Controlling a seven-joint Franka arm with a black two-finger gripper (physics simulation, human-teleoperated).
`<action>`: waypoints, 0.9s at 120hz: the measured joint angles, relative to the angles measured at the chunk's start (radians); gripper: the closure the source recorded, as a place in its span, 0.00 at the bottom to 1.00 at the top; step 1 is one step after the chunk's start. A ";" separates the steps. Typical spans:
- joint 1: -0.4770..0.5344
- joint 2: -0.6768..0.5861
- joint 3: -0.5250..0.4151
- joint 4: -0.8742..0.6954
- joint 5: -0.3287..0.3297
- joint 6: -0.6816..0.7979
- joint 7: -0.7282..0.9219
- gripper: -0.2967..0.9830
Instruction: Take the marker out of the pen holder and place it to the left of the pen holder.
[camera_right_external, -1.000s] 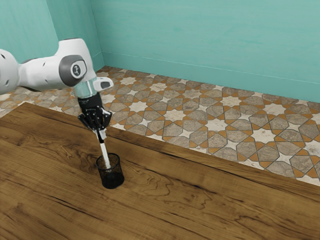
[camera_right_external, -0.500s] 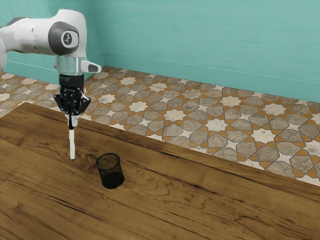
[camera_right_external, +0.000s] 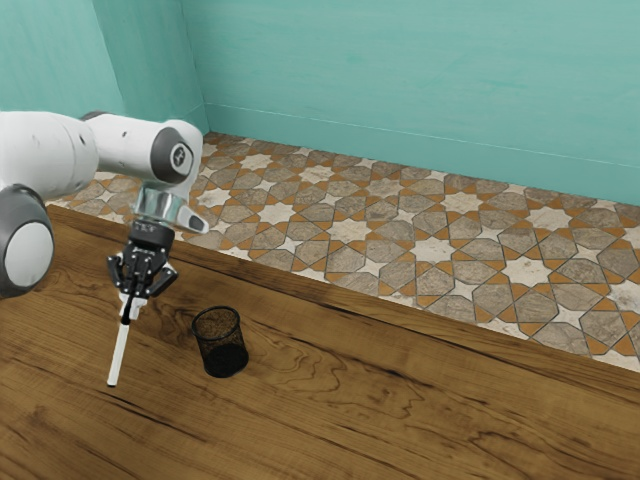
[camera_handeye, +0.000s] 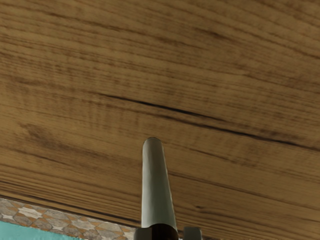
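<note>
My gripper (camera_right_external: 127, 304) is shut on the upper, dark end of the white marker (camera_right_external: 118, 354), on the exterior view's left. The marker hangs down from it at a tilt, with its lower tip leaning toward the exterior view's left. Whether that tip touches the table I cannot tell. The black mesh pen holder (camera_right_external: 221, 343) stands upright toward the exterior view's right of the marker, apart from it, with no marker inside. In the wrist view the marker (camera_handeye: 156, 187) reaches out from between the fingertips of the gripper (camera_handeye: 167, 234) over bare wood.
The wooden table (camera_right_external: 330, 400) spreads around the pen holder. Its far edge runs diagonally in front of a patterned tile floor (camera_right_external: 430, 240) and a teal wall (camera_right_external: 400, 80). In the wrist view the table's edge (camera_handeye: 65, 207) lies beyond the marker's held end.
The marker has come out of the pen holder in my gripper. Together they moved to the exterior view's left, then toward its lower edge, and the marker's tilt changed. The pen holder stayed put.
</note>
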 joint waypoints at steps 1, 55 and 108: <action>0.000 0.003 0.000 0.002 0.000 -0.002 -0.001 0.85; 0.052 -0.005 -0.035 0.041 -0.044 0.024 -0.023 0.36; -0.046 -0.483 -0.241 -0.056 0.030 0.319 -0.088 0.25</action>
